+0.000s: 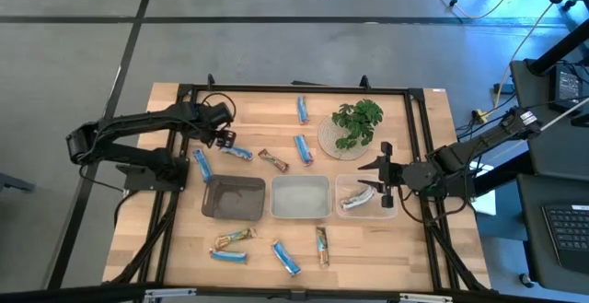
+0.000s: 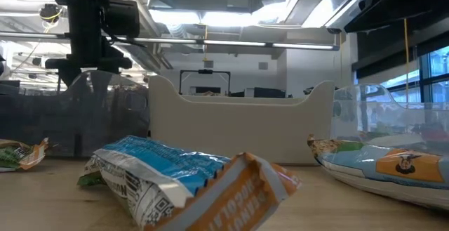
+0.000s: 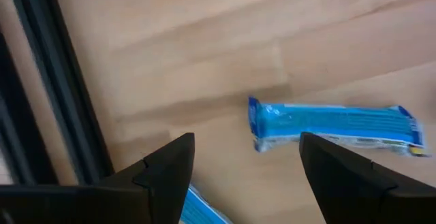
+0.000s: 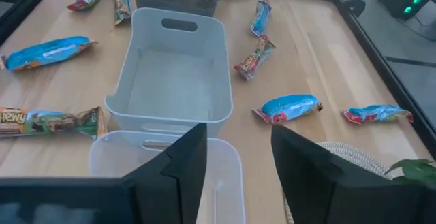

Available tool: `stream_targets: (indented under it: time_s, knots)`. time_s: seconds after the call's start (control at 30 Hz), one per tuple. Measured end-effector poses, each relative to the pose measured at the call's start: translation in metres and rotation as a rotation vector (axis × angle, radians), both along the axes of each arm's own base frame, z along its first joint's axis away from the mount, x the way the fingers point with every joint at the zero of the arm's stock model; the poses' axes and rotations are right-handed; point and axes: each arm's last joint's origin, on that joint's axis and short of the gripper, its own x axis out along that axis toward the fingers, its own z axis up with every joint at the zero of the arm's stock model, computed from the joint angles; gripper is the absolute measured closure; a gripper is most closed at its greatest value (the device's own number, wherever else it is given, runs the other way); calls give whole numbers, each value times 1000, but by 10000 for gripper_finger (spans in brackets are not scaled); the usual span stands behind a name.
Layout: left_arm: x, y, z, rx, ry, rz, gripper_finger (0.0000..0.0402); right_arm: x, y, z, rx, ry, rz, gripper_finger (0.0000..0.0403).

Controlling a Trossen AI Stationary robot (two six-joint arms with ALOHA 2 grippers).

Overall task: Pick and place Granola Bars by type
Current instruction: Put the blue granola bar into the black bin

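Note:
Foil-wrapped granola bars lie flat and scattered on the wooden table. My left gripper (image 1: 225,137) (image 3: 248,166) hangs open at the table's left, pointing down. Just beyond its fingertips lies a blue bar (image 3: 334,125) (image 1: 236,153), and a second blue bar (image 3: 204,210) (image 1: 202,165) lies under it. A brown bar (image 1: 273,160) rests a little to the right. My right gripper (image 1: 385,180) (image 4: 235,163) is open with nothing between its fingers, above the clear tray (image 1: 371,209). That tray holds one silvery-green bar (image 1: 357,197).
A dark tray (image 1: 235,213) and a white tray (image 1: 299,213) (image 4: 174,81) stand in a row with the clear one. A plant on a round plate (image 1: 354,126) sits at the far right. More bars lie at the far middle (image 1: 302,110) and along the near edge (image 1: 286,258).

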Motion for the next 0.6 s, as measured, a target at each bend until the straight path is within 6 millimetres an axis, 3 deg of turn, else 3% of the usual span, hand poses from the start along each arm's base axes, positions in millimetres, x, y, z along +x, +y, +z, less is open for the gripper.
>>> stream_targets:
  time_s: [0.13,0.4,0.6]
  knots:
    - [-1,-3,-1,-82,-36,149,144,0,0,0,4,0,-2,235]
    - [-15,-17,-1,-105,120,359,144,0,0,0,6,0,-4,235]
    - [-10,-24,-5,-127,142,402,146,0,0,0,6,0,-3,235]
